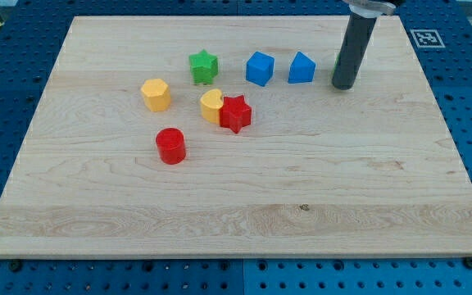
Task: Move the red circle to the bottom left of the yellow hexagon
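Note:
The red circle (170, 146) sits on the wooden board left of centre. The yellow hexagon (156, 94) lies above it and slightly to the view's left, a short gap between them. My tip (342, 85) rests on the board at the upper right, far from both, just right of the blue blocks. A sliver of green (335, 70) shows behind the rod on its left side; its shape is hidden.
A green star (204, 66) is at the top centre. A blue cube (260, 68) and a blue triangular block (301, 68) stand right of it. A yellow heart (211, 106) touches a red star (236, 113) in the middle. The board's edge (236, 256) meets a blue perforated table.

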`<state>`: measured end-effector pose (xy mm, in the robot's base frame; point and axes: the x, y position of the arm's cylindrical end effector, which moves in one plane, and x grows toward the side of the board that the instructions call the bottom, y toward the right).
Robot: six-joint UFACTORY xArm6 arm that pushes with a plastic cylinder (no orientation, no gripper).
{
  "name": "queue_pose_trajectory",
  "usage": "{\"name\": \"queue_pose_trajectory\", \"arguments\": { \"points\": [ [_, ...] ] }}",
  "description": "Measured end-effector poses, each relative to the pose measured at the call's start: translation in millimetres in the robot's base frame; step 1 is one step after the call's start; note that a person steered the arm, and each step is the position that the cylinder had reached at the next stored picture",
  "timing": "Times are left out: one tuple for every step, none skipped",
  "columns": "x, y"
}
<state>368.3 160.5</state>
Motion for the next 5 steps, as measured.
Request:
{"name": "queue_pose_trajectory", "arguments": {
  "points": [
    [24.6, 0.0],
    [38.4, -1.6],
    [38.4, -8.6],
    [38.4, -43.6],
    [37.2, -85.1]
  ]
}}
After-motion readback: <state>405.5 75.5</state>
